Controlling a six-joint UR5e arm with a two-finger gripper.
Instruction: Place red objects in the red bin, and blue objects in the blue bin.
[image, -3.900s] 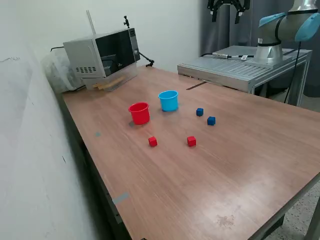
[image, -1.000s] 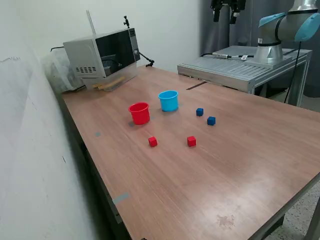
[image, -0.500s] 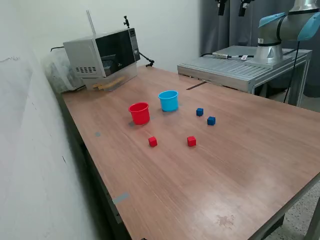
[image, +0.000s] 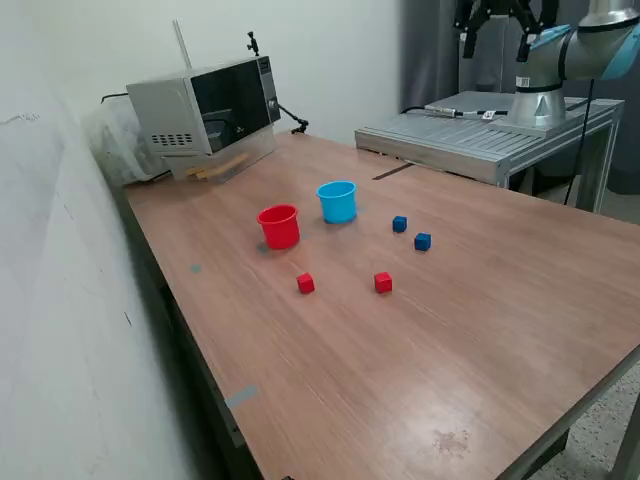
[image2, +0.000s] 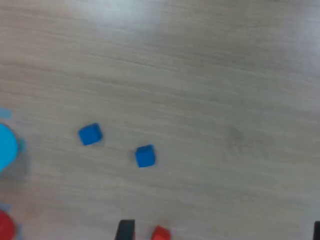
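Now, exterior view first. High above the far edge of the brown wooden table (image: 480, 330), well apart from everything on it: black two-finger gripper (image: 500, 25), fingers spread, holding nothing. Near the table's middle: small red plastic cup (image: 279, 226), and just beside it, toward the exterior view's right, small light blue plastic cup (image: 338, 201). Both upright; neither visibly holding a cube. Further toward the right, two small dark blue cubes, one nearer the blue cup (image: 399, 224) and one a little further out (image: 422, 241), close together but not touching. Nearer the camera, two small bright red cubes, one (image: 305, 284) in front of the red cup and the other (image: 383, 283) toward the right, apart from each other. Behind the cups, a grey microwave oven (image: 205, 110).

Then wrist view, a bit blurred. Looking down on wood grain from height: both blue cubes (image2: 90, 134) (image2: 145, 155), edge of the blue cup (image2: 6, 145), a sliver of the red cup (image2: 6, 226), one red cube (image2: 160, 233) at the frame border, and a dark fingertip (image2: 125, 230).

Judged stage: very beginning, no cube sorted yet, approach toward a first cube. Next move probably calls for descending over one cube, likely a blue one, centring the spread fingers around it without pushing the neighbour.
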